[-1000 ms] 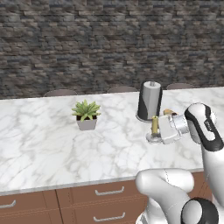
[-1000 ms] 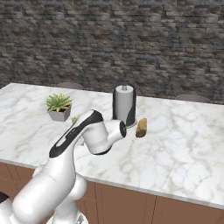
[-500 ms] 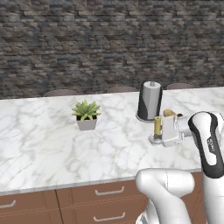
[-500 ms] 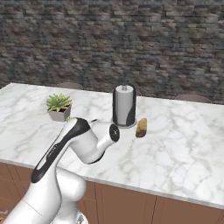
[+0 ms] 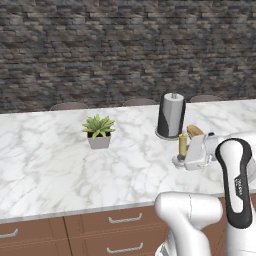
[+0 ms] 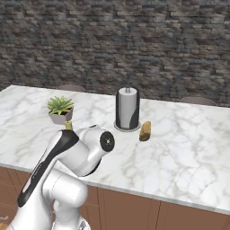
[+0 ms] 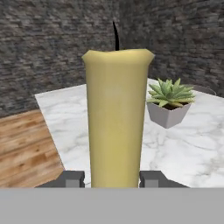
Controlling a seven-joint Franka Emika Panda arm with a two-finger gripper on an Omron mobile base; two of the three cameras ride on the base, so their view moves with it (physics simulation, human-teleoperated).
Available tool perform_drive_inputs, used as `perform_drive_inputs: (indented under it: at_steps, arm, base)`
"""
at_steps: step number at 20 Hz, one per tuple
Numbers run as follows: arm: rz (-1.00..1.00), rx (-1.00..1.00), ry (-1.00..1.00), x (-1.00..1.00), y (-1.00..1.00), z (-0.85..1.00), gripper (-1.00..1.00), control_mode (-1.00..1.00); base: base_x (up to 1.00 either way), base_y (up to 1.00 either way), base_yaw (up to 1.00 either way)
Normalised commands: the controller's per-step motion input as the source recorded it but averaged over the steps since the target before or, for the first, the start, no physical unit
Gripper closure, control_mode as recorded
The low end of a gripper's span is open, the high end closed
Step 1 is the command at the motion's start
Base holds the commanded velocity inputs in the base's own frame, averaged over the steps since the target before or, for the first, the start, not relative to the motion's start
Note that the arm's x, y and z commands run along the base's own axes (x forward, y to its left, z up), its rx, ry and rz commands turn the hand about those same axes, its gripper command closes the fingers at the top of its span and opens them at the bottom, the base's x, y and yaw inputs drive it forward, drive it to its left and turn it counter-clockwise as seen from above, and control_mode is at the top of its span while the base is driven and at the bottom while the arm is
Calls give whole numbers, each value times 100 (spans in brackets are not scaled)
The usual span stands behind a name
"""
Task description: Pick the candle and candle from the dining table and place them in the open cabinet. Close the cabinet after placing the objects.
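So the gripper [image 7: 112,178] has one candle [image 7: 116,118] right between its fingers [image 7: 72,178], one dark tip on each side of the yellow wax down near the base, closed in snug on it, so I'd call that a grip on the candle. From the left base camera the same candle [image 5: 183,144] stands upright with a silver dish under it, at the hand's tip, just in front of the steel paper-towel stand [image 5: 171,116] and right beside the brown bread-like lump [image 5: 194,131]. I can't tell whether the dish has cleared the marble tabletop [image 5: 55,165] or sits on it, the angle doesn't give that away. From the right base camera the arm mostly covers it, just a sliver of yellow pokes out next to the potted succulent [image 6: 60,109]. Progress-wise, I'd say this is about midway: second candle grabbed, the first likely stowed. I can't spot the other candle or the cabinet anywhere in these shots, so no idea where the cabinet sits relative to the robot. My read is that what's left is to carry this one to the cabinet, put it in, then shut the door.
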Motion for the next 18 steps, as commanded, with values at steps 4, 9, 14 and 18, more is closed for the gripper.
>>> perform_drive_inputs:
  at_steps: [4,9,14,18]
  arm:
    - [-11,-1,2,-7,0,3,100,-100]
    - [0,0,0,0,0,0,100,-100]
    - [0,0,0,0,0,0,100,-100]
    - [0,0,0,0,0,0,100,-100]
  base:
    - [0,0,0]
    - [0,0,0]
    - [0,0,0]
    - [0,0,0]
